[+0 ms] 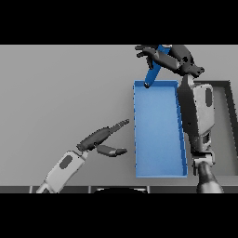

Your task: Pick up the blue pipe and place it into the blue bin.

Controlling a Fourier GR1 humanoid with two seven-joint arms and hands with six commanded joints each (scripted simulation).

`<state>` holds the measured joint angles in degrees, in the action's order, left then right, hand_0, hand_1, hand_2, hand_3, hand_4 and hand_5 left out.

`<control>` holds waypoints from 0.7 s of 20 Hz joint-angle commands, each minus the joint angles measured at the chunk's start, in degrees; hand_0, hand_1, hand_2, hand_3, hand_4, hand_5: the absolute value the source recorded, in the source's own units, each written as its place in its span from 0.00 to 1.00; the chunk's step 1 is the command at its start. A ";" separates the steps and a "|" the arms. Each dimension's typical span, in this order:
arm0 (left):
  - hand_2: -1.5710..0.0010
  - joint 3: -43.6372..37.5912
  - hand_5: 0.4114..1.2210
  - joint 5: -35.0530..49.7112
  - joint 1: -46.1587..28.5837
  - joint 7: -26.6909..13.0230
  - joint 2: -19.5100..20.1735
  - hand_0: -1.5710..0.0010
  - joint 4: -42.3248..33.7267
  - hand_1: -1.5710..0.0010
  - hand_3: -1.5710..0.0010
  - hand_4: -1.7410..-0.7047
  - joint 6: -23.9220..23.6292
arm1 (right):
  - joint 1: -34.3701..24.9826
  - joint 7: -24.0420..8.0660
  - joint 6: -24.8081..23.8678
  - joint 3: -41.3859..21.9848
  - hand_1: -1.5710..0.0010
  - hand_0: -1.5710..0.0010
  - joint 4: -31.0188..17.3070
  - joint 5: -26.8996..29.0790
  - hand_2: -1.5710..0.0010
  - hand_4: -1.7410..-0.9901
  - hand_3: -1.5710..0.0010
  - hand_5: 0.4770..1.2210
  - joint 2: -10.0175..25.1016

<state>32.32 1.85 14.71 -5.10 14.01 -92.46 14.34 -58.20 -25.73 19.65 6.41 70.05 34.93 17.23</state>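
Low in the frame, left of centre, the left hand (103,138) hangs over the grey table (60,93) with fingers straight and loose, holding nothing.

Its fingertips reach toward the blue bin (137,139) and stop just short of the bin's left wall. That bin is a long open tray running from the middle of the frame down toward the lower right, and its floor shows bare blue. At the upper right, the right hand (160,55) is curled around the blue pipe (152,73), grasping it near the upper end. The pipe slants down and to the left from the hand, and its dark lower tip sits at the bin's far rim, near the upper left corner; whether the tip touches that rim I cannot tell. Right of the bin, partly behind the right arm, a dark-rimmed grey tray (228,111) lies along the frame's right edge.
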 commanded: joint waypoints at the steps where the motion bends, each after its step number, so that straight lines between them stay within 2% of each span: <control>1: 1.00 -0.17 0.07 0.11 0.68 -0.68 -0.34 1.00 0.26 1.00 1.00 0.88 -0.08 | 0.84 -0.55 -0.67 0.83 0.00 0.00 -1.28 -0.30 0.00 0.32 0.00 1.00 0.13; 3: 1.00 -0.84 0.06 0.21 0.86 -0.78 0.52 1.00 0.98 1.00 1.00 0.88 0.26 | 3.76 -1.07 -1.14 1.54 0.00 0.00 -3.49 -2.38 0.00 0.32 0.00 1.00 0.46; 6: 1.00 -0.60 0.06 0.33 0.23 0.40 0.74 1.00 0.02 1.00 1.00 0.88 0.44 | 9.62 -2.13 -1.46 1.91 0.00 0.00 -4.28 -4.08 0.00 0.32 0.00 1.00 0.35; 8: 1.00 -0.74 0.07 0.47 0.90 -0.19 0.69 1.00 0.41 1.00 1.00 0.88 0.69 | 13.59 -3.56 -3.57 1.55 0.00 0.00 -3.59 -6.42 0.00 0.32 0.00 1.00 -0.33; 11: 1.00 -0.08 0.07 0.31 0.02 -0.22 0.37 1.00 -0.02 1.00 1.00 0.88 0.69 | 18.64 -9.20 -7.89 0.78 0.00 0.00 -1.08 -8.07 0.00 0.32 0.00 1.00 -1.24; 12: 1.00 -0.26 0.07 0.38 0.06 0.16 0.53 1.00 -0.33 1.00 1.00 0.88 0.60 | 20.16 -9.20 -8.94 -0.78 0.00 0.00 -1.58 -8.89 0.00 0.32 0.00 1.00 -0.39; 14: 1.00 -0.20 0.07 0.25 -0.49 0.19 1.07 1.00 -0.78 1.00 1.00 0.88 0.58 | 23.21 -9.21 -10.06 -4.19 0.00 0.00 -1.59 -8.69 0.00 0.21 0.31 1.00 1.21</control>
<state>32.12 2.09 14.19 -4.99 15.09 -93.23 14.92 -34.93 -34.93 9.70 2.23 68.42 26.22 18.45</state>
